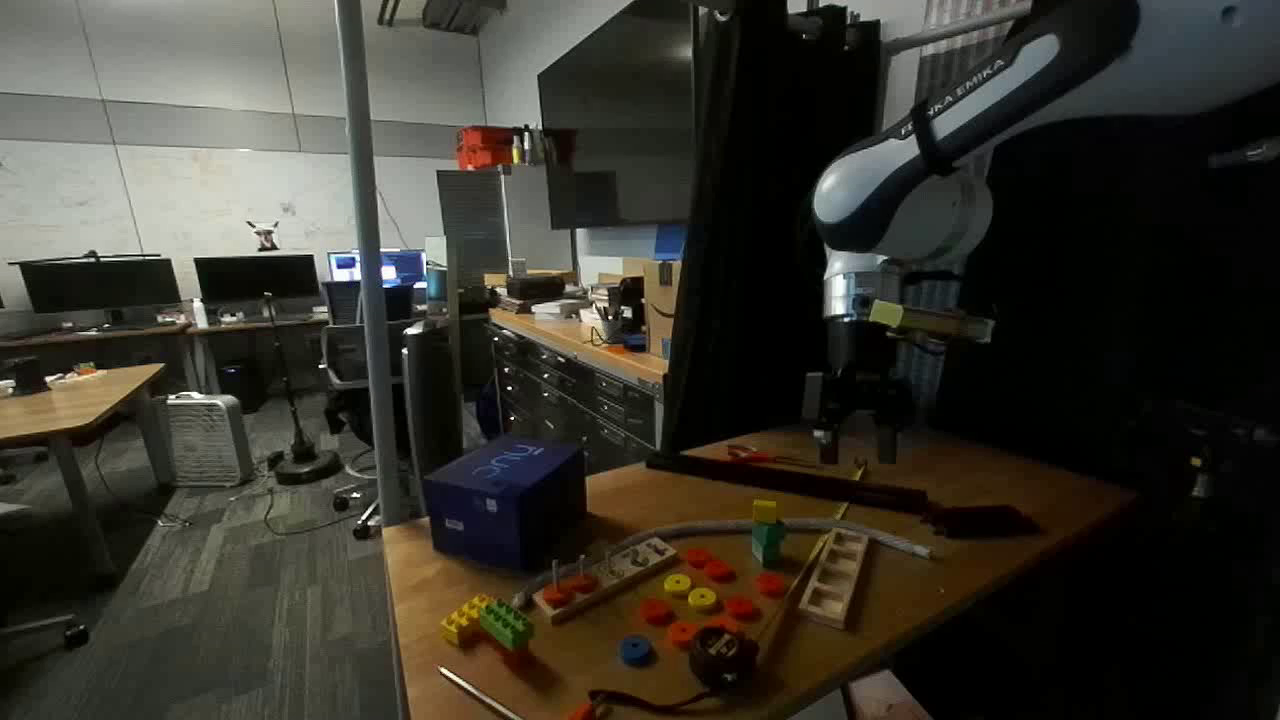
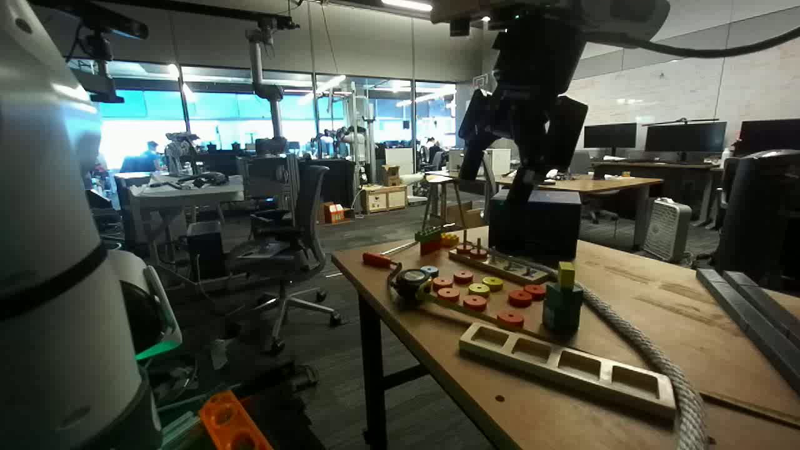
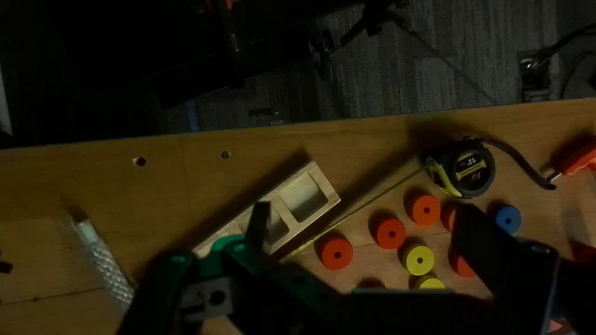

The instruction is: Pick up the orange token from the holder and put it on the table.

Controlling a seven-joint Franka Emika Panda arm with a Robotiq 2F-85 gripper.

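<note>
Grey carpet (image 1: 290, 600) fills the lower left of an exterior view; the wooden bench (image 1: 1030, 480) runs off the bottom edge, the Panda arm (image 1: 960, 110) off the upper right. The hand (image 1: 858, 442) hangs above, jaws apart; in the wrist view it hides part of the four-compartment wooden tray (image 3: 286, 215). Two orange tokens (image 1: 583, 583) sit on pegs of the holder (image 1: 613, 578), lower centre in an exterior view.

Wrist view. Wooden tray (image 3: 285, 213) and rope (image 3: 108, 267): partly hidden by end effector (image 3: 364, 228). Red handle (image 3: 579, 159): cut off at right edge.
</note>
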